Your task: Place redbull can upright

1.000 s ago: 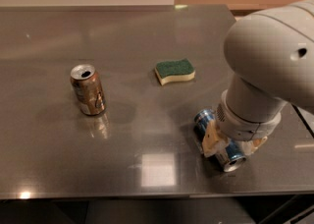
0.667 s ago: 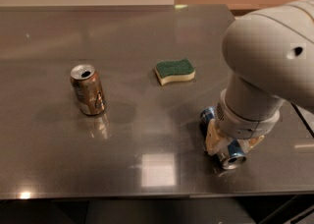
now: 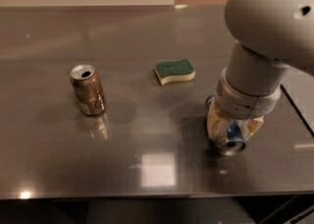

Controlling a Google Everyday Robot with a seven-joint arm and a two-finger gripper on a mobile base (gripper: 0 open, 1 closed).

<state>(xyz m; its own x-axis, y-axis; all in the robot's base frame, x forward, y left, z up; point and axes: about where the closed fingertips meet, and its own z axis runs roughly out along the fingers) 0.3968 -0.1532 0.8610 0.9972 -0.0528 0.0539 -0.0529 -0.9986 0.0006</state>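
The hand (image 3: 233, 126) had risen slightly over the redbull can (image 3: 230, 145), lying on its side at the surface's (image 3: 147, 134) right front, and clamped it; uprighting remained undone

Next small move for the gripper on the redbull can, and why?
Probably lift slightly and start rotating the wrist. The gripper is clamped on the redbull can, which lies tilted with its silver end facing the camera, low over the table. It needs clearance to turn upright.

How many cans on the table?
2. Brown-gold can upright at left; redbull can on its side at right, in the gripper, partly hidden by the arm.
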